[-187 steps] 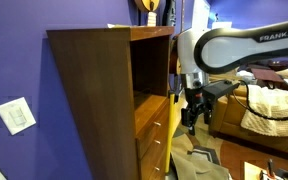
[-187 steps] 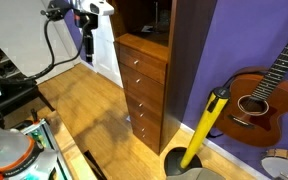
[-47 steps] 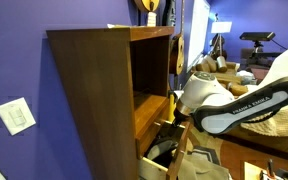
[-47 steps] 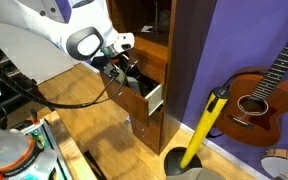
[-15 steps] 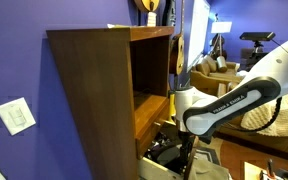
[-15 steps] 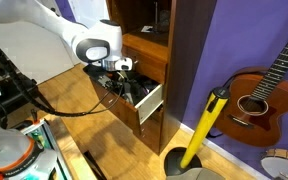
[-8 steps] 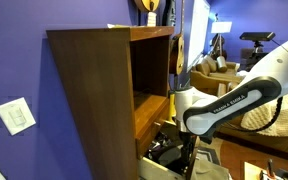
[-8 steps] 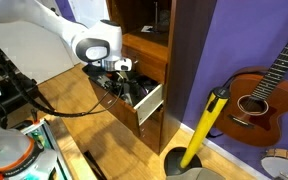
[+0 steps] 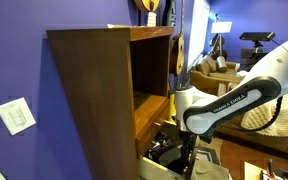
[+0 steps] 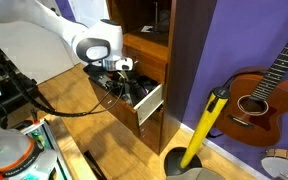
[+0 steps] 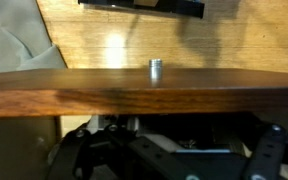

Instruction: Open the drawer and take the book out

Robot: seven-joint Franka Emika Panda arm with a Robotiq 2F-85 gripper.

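The light wooden drawer (image 10: 149,101) stands pulled out of the dark brown cabinet (image 9: 94,90) in both exterior views; its front (image 9: 154,166) faces the room. In the wrist view the drawer front (image 11: 144,92) crosses the picture, its small knob (image 11: 155,67) beyond it. My gripper (image 11: 174,160) hangs just inside the drawer behind that front, open, fingers (image 11: 79,158) wide apart. Between them lie dark contents with a pale strip (image 11: 150,141) and a flat bluish-dark surface (image 11: 210,162). Whether that is the book I cannot tell. In the exterior views my gripper (image 10: 126,84) dips into the drawer.
Shut drawers (image 10: 145,132) sit below the open one, and an open shelf compartment (image 10: 149,20) above. A guitar (image 10: 264,90) and a yellow pole (image 10: 206,125) stand by the purple wall beside the cabinet. Cables and a bench (image 10: 14,95) lie behind the arm.
The drawer, shut in the oldest frames, is now pulled out, and my gripper has come down into it. Over the last second my gripper has moved a little.
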